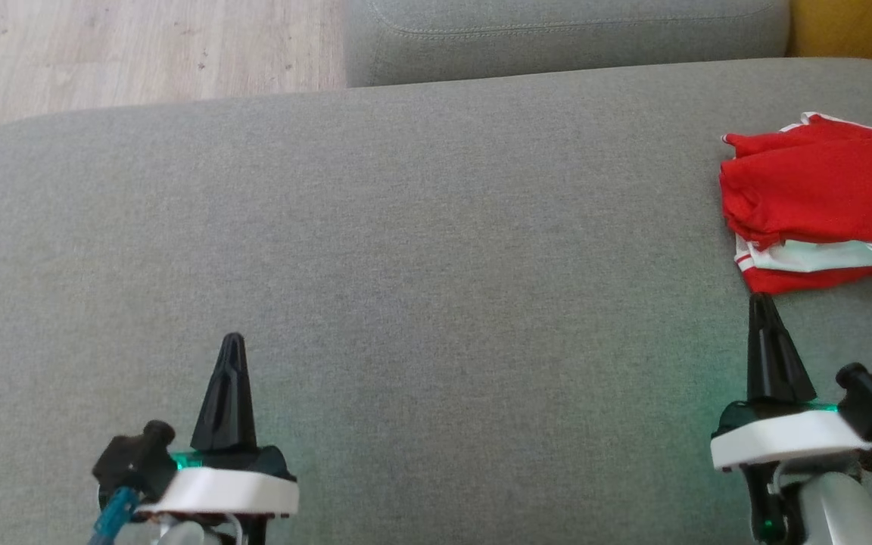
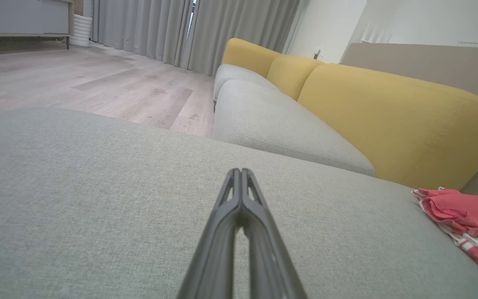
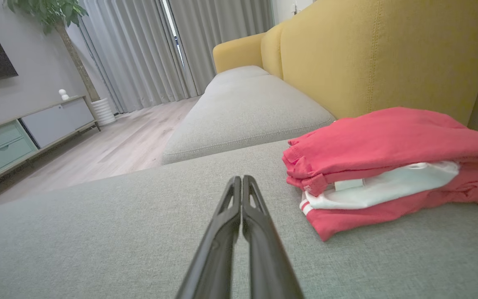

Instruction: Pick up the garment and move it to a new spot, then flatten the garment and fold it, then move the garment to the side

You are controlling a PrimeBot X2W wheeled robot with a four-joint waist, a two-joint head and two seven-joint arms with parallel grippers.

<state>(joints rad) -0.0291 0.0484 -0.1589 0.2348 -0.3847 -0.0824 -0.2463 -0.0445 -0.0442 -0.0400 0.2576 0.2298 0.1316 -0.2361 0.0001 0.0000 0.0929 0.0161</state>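
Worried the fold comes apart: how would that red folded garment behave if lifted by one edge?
Probably floppy: the red garment lies in soft, loose layers, so one lifted edge would likely unfold it. It looks thin and light. On the textured grey cushion, a push may bunch it.

- Garment (image 1: 822,189): red, with thin white stripes along one edge and a white layer showing between the folds.
- Sofa seat (image 1: 436,250): grey, finely flecked weave, seam stitched in the same grey.
- Sofa backrest (image 3: 388,54): plain mustard yellow.
- Left pincer (image 1: 233,341): black fingers on a white base, green light, blue cable.
- Right pincer (image 1: 761,300): black fingers on a white base, green glow, blue cable.
- Floor (image 1: 141,45): pale wood-grain planks.
- Curtains (image 3: 139,54): plain grey.
- Sideboard (image 3: 15,133): pale green drawers, grey door, light wood top.
- Plant pot (image 3: 103,111): white, ribbed.
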